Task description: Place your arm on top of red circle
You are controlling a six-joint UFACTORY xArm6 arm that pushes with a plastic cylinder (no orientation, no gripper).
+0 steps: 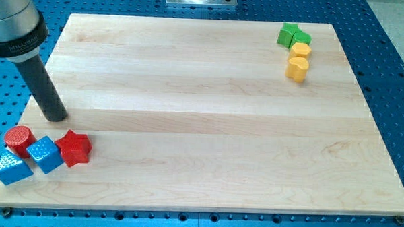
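The dark rod stands at the left edge of the wooden desk (pixel 203 86), my tip (pixel 55 117) resting on the board just beyond the cluster of blocks in the near-left corner. The red circle (pixel 18 140), a short red cylinder, sits near the tip, slightly to its left and nearer the view's bottom, apart from it. Just right of the circle lies a blue cube (pixel 44 154), touching it or nearly so, and right of that a red star (pixel 73 148). A blue triangle (pixel 11 167) lies at the very corner, beside the circle and the cube. In the far-right corner, well apart from the rod, a green star (pixel 289 34), a yellow hexagon (pixel 300 50) and a yellow heart (pixel 297 68) form a close column. The arm carries no gripper, only the rod, so nothing is spread or pinched.
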